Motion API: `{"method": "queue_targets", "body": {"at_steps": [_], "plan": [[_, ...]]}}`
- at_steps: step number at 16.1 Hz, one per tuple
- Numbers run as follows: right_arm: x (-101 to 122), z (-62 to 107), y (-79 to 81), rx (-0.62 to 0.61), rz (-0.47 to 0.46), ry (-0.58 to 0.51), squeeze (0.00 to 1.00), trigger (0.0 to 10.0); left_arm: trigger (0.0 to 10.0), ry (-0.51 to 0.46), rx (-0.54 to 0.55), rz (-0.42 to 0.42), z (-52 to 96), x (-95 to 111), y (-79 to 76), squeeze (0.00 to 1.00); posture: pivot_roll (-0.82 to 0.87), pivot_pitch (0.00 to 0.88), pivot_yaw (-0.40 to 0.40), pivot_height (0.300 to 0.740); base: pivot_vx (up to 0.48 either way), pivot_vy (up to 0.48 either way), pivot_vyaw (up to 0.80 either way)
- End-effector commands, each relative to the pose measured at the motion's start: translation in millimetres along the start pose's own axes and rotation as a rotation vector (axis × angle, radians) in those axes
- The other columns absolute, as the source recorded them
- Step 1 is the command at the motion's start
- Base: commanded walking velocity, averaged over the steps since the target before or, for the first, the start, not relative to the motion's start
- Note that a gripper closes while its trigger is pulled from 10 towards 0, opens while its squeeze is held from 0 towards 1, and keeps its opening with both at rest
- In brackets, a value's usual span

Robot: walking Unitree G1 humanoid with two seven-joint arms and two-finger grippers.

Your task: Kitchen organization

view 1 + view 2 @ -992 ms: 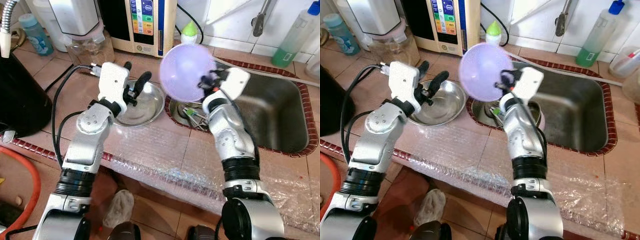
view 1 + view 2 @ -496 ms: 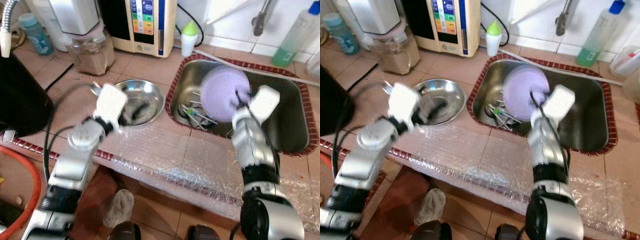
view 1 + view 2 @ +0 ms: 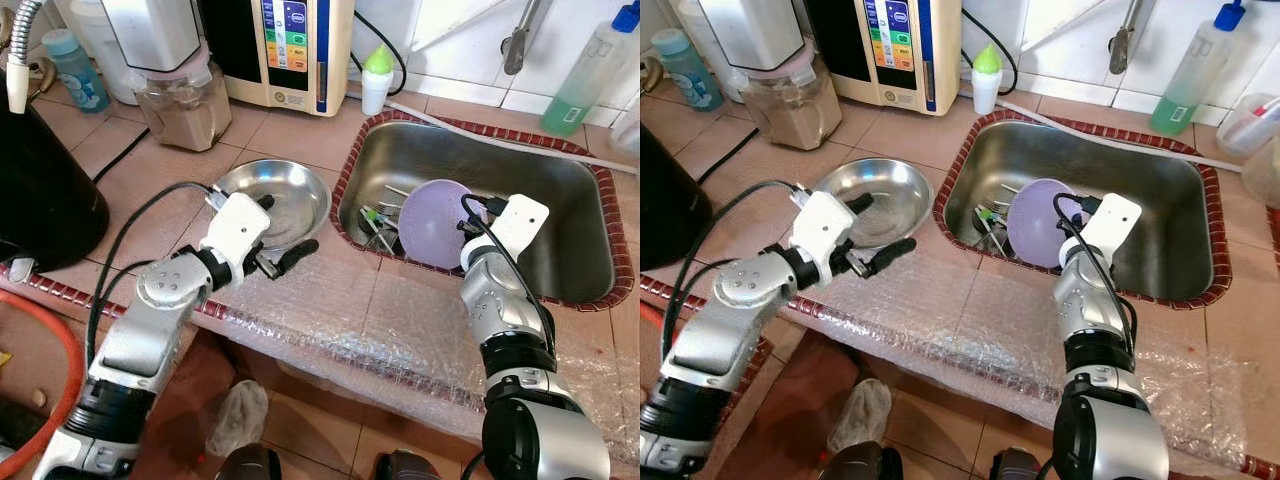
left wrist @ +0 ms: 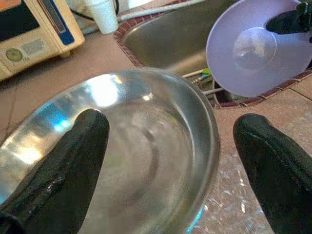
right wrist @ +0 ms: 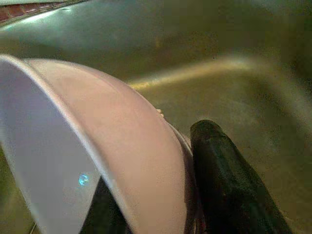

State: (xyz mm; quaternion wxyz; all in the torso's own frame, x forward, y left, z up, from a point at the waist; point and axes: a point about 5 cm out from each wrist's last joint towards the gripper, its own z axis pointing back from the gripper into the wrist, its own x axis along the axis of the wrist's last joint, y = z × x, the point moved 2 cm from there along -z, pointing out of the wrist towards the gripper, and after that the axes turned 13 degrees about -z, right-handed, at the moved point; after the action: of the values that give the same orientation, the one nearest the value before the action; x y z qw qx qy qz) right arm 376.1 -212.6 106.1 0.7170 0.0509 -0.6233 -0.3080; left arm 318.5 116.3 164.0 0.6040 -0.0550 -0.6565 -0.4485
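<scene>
Right gripper [image 3: 468,222]: clamped on rim of purple bowl [image 3: 433,222], tilted on edge inside the sink [image 3: 560,215], near its left end
Left gripper [image 3: 283,232]: fingers spread, over near rim of steel bowl [image 3: 283,192]
Steel bowl: on counter [image 3: 290,135], beside sink's left edge

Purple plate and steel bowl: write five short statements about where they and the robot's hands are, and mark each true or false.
1. The right hand grips the purple plate by its rim. True.
2. The purple plate lies flat on the counter. False: it is held tilted on edge inside the sink.
3. The steel bowl sits on the counter beside the sink. True.
4. The left hand is shut on the steel bowl. False: its fingers are spread open over the bowl's near rim.
5. The sink holds nothing but the plate. False: utensils lie in it beside the plate.
</scene>
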Motion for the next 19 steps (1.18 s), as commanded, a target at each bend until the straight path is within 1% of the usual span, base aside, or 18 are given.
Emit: {"method": "queue_targets", "body": {"at_steps": [1,2,4,5,7,8,9,10,11,12,13,14,15,16,17,18,19], "plan": [[-21,5.2,0.3,0.042,0.003,0.066,1.00,10.0,10.0,-0.001,-0.016,-0.003,0.2,2,1.3,1.00,0.05,0.099,0.050,0.740,0.000,0.000,0.00],[-19,4.9,3.5,0.066,0.022,0.059,1.00,10.0,10.0,0.000,-0.017,-0.001,0.3,1,1.6,1.00,0.05,0.099,0.050,0.740,0.000,0.000,0.00],[-13,3.6,15.6,0.137,-0.016,0.054,1.00,10.0,10.0,0.003,-0.042,0.005,0.0,1,1.2,1.00,0.05,0.097,0.051,0.740,0.000,0.000,0.00],[-7,3.7,22.6,0.178,-0.058,0.021,1.00,10.0,10.0,0.007,-0.039,0.003,0.4,0,2.9,1.00,0.05,0.097,0.051,0.740,0.000,0.000,0.00],[8,5.7,37.0,0.268,-0.089,-0.054,1.00,10.0,10.0,0.031,0.012,-0.014,1.8,-4,12.9,1.00,0.05,0.094,0.048,0.740,0.000,0.000,0.00],[17,8.5,45.1,0.320,-0.104,-0.099,1.00,10.0,10.0,0.048,0.078,-0.023,2.8,-7,23.1,1.00,0.05,0.093,0.046,0.740,0.000,0.000,0.00],[27,15.8,57.8,0.417,-0.079,-0.164,1.00,10.0,10.0,0.076,0.236,-0.037,5.8,-11,45.6,1.00,0.05,0.092,0.041,0.740,0.000,0.000,0.00],[28,17.2,60.2,0.435,-0.081,-0.168,1.00,10.0,10.0,0.084,0.266,-0.037,6.8,-12,49.8,1.00,0.05,0.092,0.041,0.740,0.000,0.000,0.00],[29,21.3,65.9,0.477,-0.072,-0.179,1.00,10.0,10.0,0.111,0.337,-0.035,10.2,-16,59.3,1.00,0.05,0.092,0.041,0.740,0.000,0.000,0.00],[29,28.5,75.2,0.549,-0.048,-0.189,1.00,10.0,10.0,0.151,0.439,-0.017,16.4,-23,72.0,1.00,0.05,0.090,0.037,0.740,0.000,0.000,0.00],[28,36.1,82.7,0.610,0.021,-0.211,1.00,10.0,10.0,0.189,0.513,0.041,22.4,-32,79.7,1.00,0.05,0.090,0.037,0.740,0.000,0.000,0.00],[25,40.3,86.6,0.644,0.057,-0.216,1.00,10.0,10.0,0.212,0.541,0.071,25.8,-38,82.3,1.00,0.05,0.091,0.037,0.740,0.000,0.000,0.00],[23,41.9,87.7,0.656,0.082,-0.208,1.00,10.0,10.0,0.226,0.555,0.082,27.5,-41,83.3,1.00,0.05,0.090,0.037,0.740,0.000,0.000,0.00],[17,44.8,88.2,0.673,0.142,-0.198,1.00,10.0,10.0,0.249,0.580,0.106,30.0,-47,85.1,1.00,0.05,0.090,0.038,0.740,0.000,0.000,0.00],[14,44.4,85.7,0.665,0.158,-0.190,1.00,10.0,10.0,0.255,0.584,0.113,30.3,-49,85.4,1.00,0.05,0.090,0.038,0.740,0.000,0.000,0.00],[13,43.6,83.0,0.657,0.200,-0.187,1.00,10.0,10.0,0.256,0.589,0.112,29.9,-49,85.7,1.00,0.05,0.090,0.038,0.740,0.000,0.000,0.00],[5,43.4,83.3,0.685,0.386,-0.172,1.00,10.0,10.0,0.258,0.591,0.114,29.2,-49,86.3,1.00,0.05,0.088,0.041,0.740,0.000,0.000,0.00]]}}
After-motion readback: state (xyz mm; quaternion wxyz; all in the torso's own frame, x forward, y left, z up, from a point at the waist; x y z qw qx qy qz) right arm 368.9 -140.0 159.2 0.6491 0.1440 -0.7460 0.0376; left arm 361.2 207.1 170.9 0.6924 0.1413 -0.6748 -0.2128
